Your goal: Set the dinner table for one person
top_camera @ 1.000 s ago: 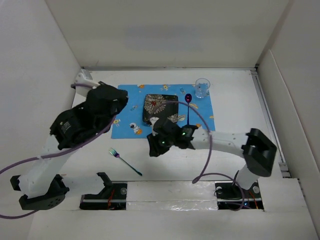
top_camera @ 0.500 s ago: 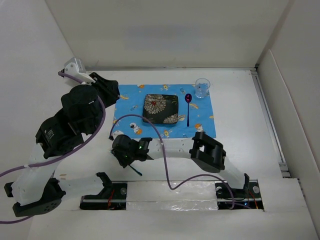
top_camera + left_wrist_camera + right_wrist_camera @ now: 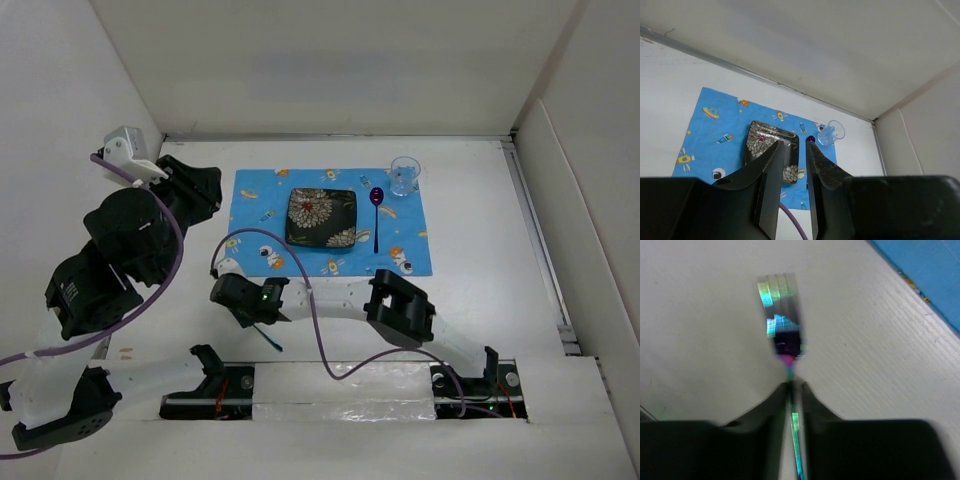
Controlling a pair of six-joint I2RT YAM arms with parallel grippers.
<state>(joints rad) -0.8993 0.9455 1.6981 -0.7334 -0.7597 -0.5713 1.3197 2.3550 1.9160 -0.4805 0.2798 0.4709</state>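
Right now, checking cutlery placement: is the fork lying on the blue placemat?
No, the fork lies on the white dinner table, off the placemat.

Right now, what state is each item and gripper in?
right gripper: shut on fork handle
left gripper: raised, narrowly open, empty
fork: off the placemat
plate: empty, on placemat
spoon: lying right of plate
glass: upright, at placemat's far right corner

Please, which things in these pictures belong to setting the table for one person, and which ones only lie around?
Belong to the job: dinner table, blue placemat, patterned plate, spoon, glass, fork gripped in the right claw.

Only lying around: the robot's purple cable; I see nothing else.
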